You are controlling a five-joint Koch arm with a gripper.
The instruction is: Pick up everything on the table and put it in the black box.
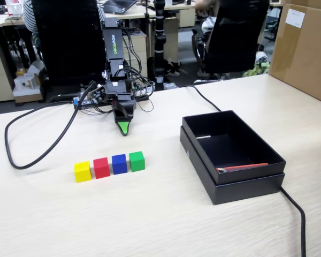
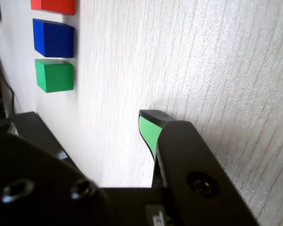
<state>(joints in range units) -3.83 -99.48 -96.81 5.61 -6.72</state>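
Cubes untouched: small solid yellow cube (image 1: 82,172), red cube (image 1: 101,167), blue cube (image 1: 119,164), green cube (image 1: 137,161), side by side on pale wood-grain table (image 1: 150,214), left of shallow matte black cardboard box (image 1: 232,155) in fixed view. Black green-tipped fingers (image 1: 124,128) behind green cube, empty; spread or pressed together, cannot tell. Best begun with green cube: descend squarely, avoid nudging blue neighbour.

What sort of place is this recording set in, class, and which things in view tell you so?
Probably an office or lab workspace: black swivel chairs stand behind the table, desks with drawers line the back, and a brown cardboard carton sits nearby.
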